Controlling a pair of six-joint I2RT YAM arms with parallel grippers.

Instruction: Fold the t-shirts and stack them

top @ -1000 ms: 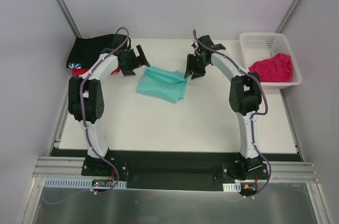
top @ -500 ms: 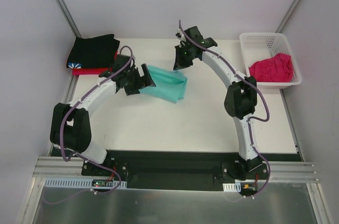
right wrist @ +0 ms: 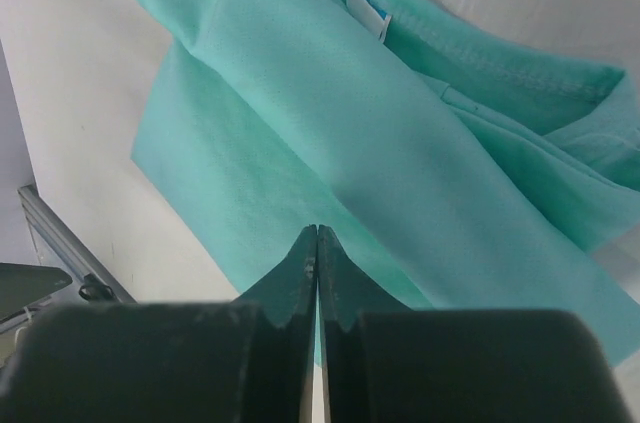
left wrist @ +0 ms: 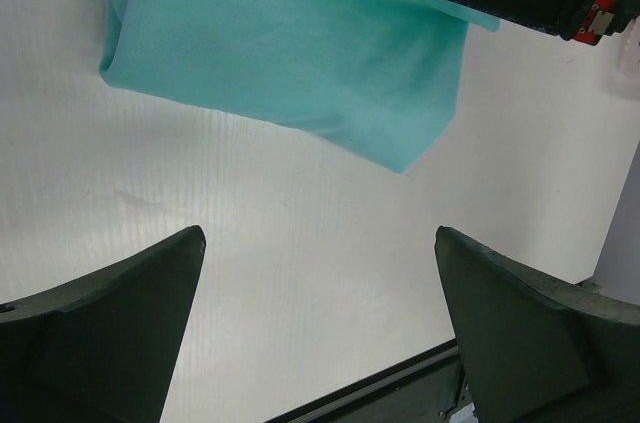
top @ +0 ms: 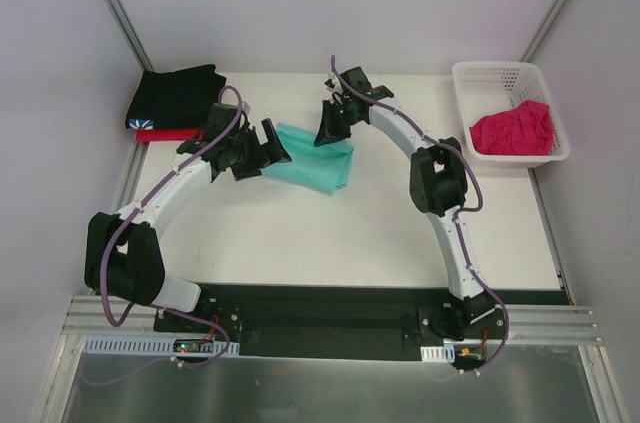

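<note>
I work in a robotics lab test cell, not a home. My white table (top: pixel 330 233) is boxed in by bare pale walls (top: pixel 330 3), with slanting metal struts (top: pixel 110 5) rising beyond its far corners. Along the table's near edge, aluminium rails (top: pixel 110 318) and a black plate (top: pixel 330 318) carry my bolted arm bases.

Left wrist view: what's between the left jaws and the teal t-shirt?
Only bare white table lies between the open left jaws and the teal t-shirt; the left wrist view shows it.
</note>
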